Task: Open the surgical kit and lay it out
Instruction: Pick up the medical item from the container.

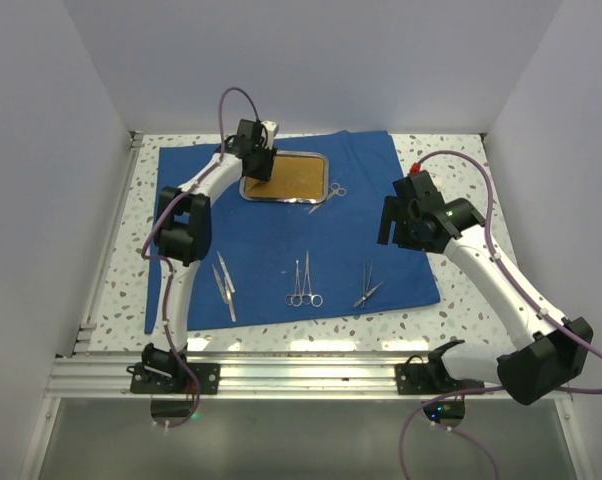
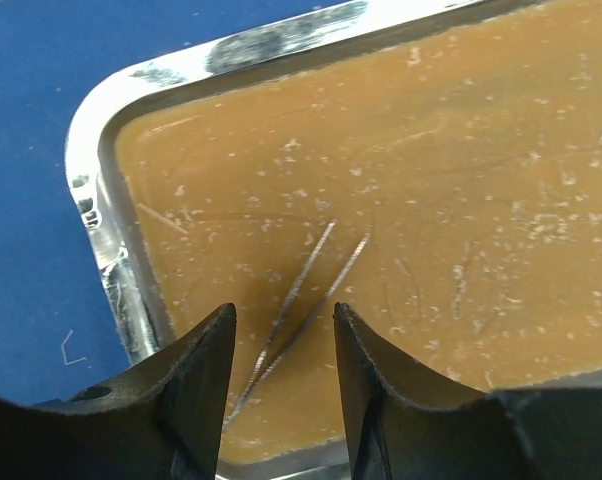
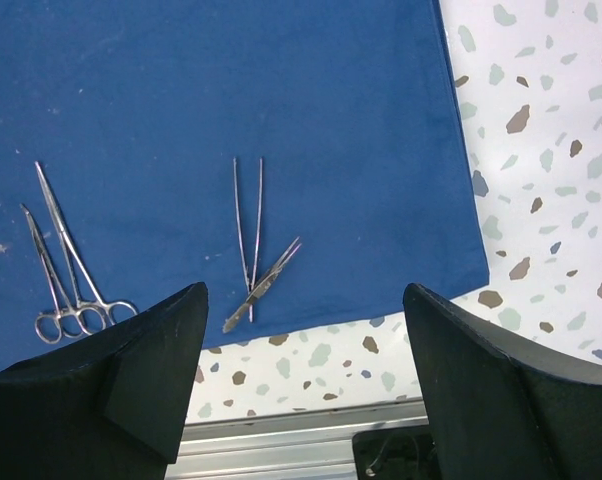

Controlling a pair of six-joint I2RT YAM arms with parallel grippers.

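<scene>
The royal-blue cloth wrap (image 1: 401,270) lies spread flat on the table. The steel tray (image 1: 316,160) with its orange-brown inside sits at the cloth's back. My left gripper (image 1: 257,165) hangs over the tray's left part. In the left wrist view it (image 2: 281,325) is open, with thin tweezers (image 2: 316,275) lying on the tray floor (image 2: 461,200) between the fingers. Scissors (image 1: 332,192) lie just right of the tray. Two ring-handled clamps (image 1: 304,284), two tweezers at the left (image 1: 224,281) and two crossed tweezers (image 1: 367,286) lie on the cloth. My right gripper (image 1: 393,224) is open and empty above the cloth's right side.
In the right wrist view the crossed tweezers (image 3: 249,240) and the clamps (image 3: 69,270) lie near the cloth's front edge, with speckled tabletop (image 3: 541,150) to the right. An aluminium rail (image 1: 301,375) runs along the table's near edge. White walls enclose the left, back and right.
</scene>
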